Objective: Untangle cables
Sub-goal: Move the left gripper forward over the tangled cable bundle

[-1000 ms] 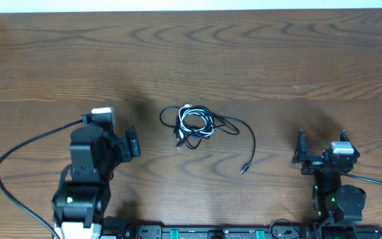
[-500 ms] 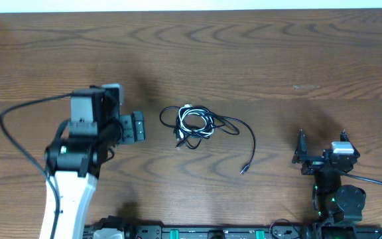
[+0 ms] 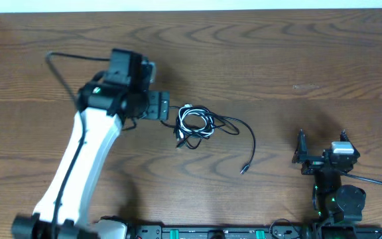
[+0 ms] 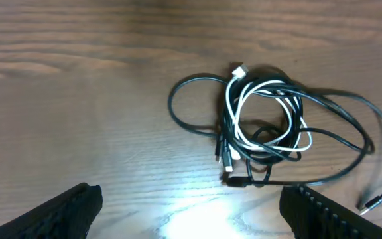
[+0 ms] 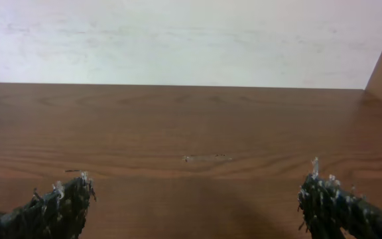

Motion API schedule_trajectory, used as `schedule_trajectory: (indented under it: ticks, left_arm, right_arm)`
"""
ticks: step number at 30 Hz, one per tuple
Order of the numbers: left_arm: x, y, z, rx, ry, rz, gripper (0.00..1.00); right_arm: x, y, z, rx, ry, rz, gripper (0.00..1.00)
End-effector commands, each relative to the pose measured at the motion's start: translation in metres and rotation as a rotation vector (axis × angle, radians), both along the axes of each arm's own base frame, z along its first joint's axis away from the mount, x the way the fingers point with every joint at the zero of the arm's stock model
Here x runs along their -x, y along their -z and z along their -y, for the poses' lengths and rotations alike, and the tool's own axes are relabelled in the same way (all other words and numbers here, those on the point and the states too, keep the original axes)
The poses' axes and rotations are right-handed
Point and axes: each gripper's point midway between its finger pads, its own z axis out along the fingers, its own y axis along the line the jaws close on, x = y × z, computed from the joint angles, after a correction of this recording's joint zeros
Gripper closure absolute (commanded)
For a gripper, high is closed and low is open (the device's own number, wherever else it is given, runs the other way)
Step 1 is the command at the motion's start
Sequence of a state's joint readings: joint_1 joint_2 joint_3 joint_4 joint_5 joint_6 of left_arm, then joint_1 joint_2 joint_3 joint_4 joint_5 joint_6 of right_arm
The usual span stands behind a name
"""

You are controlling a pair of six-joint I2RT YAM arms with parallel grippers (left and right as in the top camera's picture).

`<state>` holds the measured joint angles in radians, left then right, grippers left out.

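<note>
Overhead view of a brown wooden table (image 3: 277, 53), with two robot arms entering from the bottom edge of the frame. The cables (image 3: 194, 124) lie in one small knot just left of the centre. A white cable (image 4: 233, 106) is coiled in several loops, and thin black cables are wound through and around it. How many black ones there are cannot be told from these views. One black cable (image 3: 252, 143) trails out of the knot to the right in a long curve. It ends in a small plug (image 3: 244, 169) lower down, right of centre.

The left gripper (image 3: 166, 106) is just beside the left edge of the knot, at centre left. Its jaws are spread wide and it grasps nothing. Whether a fingertip touches the outermost black loop cannot be told. In the left wrist view the knot sits in the upper right, ahead of the two dark fingers at the bottom corners, with bare wood between them.

The right gripper (image 3: 321, 139) is at the lower right, well apart from the cables. Its jaws are also wide and empty. Its wrist view shows only bare table and a pale wall beyond.

As a judgement, the task looks barely begun. No cable is separated from the others, and none is held. What is left is everything: taking hold of the knot, drawing the loops apart, and laying each cable out on its own
</note>
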<state>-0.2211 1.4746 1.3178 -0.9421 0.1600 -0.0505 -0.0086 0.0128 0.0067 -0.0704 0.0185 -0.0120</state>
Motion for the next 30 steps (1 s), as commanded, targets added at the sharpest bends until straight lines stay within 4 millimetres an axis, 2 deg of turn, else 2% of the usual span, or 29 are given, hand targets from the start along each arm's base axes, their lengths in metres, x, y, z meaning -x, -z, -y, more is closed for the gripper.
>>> schedule_trajectory:
  ticks: [1, 6, 11, 18, 30]
  left_arm:
    - [-0.007, 0.012, 0.008, -0.002, 0.028, -0.038, 0.09]
    - [-0.021, 0.030, 0.011, -0.005, 0.028, -0.051, 0.09]
    - [-0.024, 0.042, 0.012, -0.011, 0.027, -0.081, 0.09]
    - [-0.032, 0.041, 0.014, 0.000, 0.029, -0.048, 0.09]
    - [-0.027, 0.049, 0.025, -0.050, 0.066, -0.046, 0.09]
  right_arm:
    - [0.000, 0.001, -0.003, 0.012, -0.012, -0.001, 0.01]
    - [0.000, 0.000, -0.003, 0.012, -0.012, -0.001, 0.01]
    - [0.000, 0.000, -0.003, 0.012, -0.012, -0.001, 0.01]
    - [0.000, 0.001, -0.003, 0.012, -0.012, -0.001, 0.01]
    - [0.000, 0.001, -0.003, 0.012, -0.012, -0.001, 0.01]
